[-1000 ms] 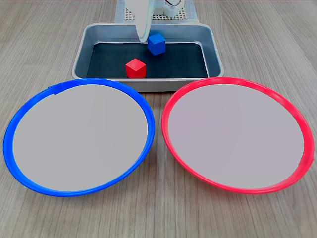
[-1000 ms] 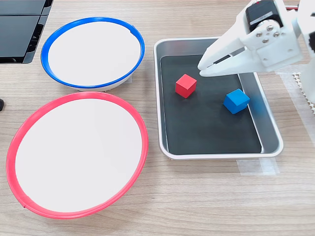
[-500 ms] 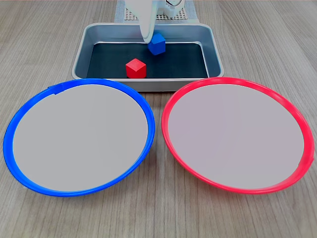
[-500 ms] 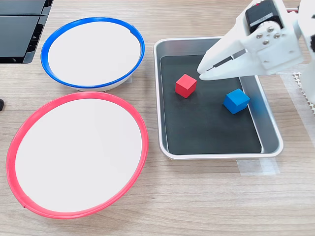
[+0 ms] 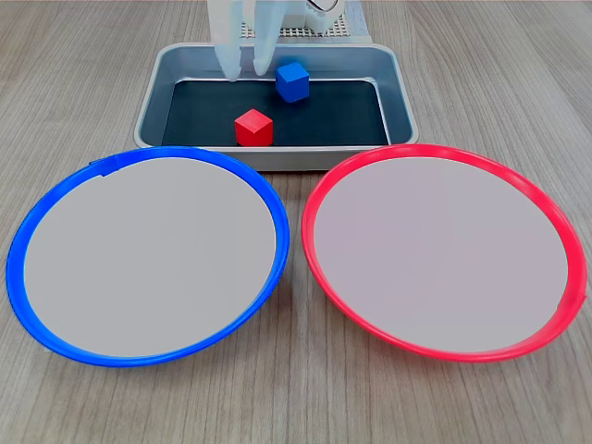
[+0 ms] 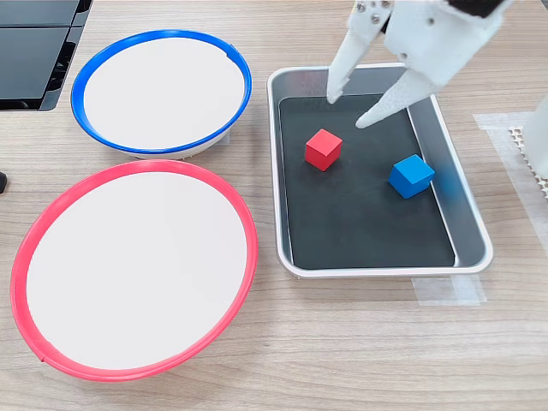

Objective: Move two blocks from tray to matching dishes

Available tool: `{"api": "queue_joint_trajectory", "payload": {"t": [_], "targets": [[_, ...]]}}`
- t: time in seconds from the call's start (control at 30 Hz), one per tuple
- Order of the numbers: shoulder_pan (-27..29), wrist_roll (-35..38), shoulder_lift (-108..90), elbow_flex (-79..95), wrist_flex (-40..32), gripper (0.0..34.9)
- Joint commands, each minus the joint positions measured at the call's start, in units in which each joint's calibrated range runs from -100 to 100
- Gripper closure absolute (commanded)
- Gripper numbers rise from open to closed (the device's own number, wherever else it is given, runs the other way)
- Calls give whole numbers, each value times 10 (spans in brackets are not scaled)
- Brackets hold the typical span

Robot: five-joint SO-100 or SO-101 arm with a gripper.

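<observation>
Tool [image 6: 353,110] swung wider, spread above red block [image 6: 323,149], blue block [image 6: 411,175] beside

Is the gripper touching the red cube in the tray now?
Apart. In the second exterior view the open gripper shows black tray floor between its fingertips and the red cube.

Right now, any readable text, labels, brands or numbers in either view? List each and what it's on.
None readable in either exterior view.
Red cube, blue cube: plain faces.
Grey metal tray, blue-rimmed plate, red-rimmed plate: no markings.
White gripper: only screws visible, no lettering.
</observation>
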Motion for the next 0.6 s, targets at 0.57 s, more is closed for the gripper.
{"api": "queue_joint_trajectory", "payload": {"t": [0.57], "targets": [[-36,23,275,-133,-46,249]]}}
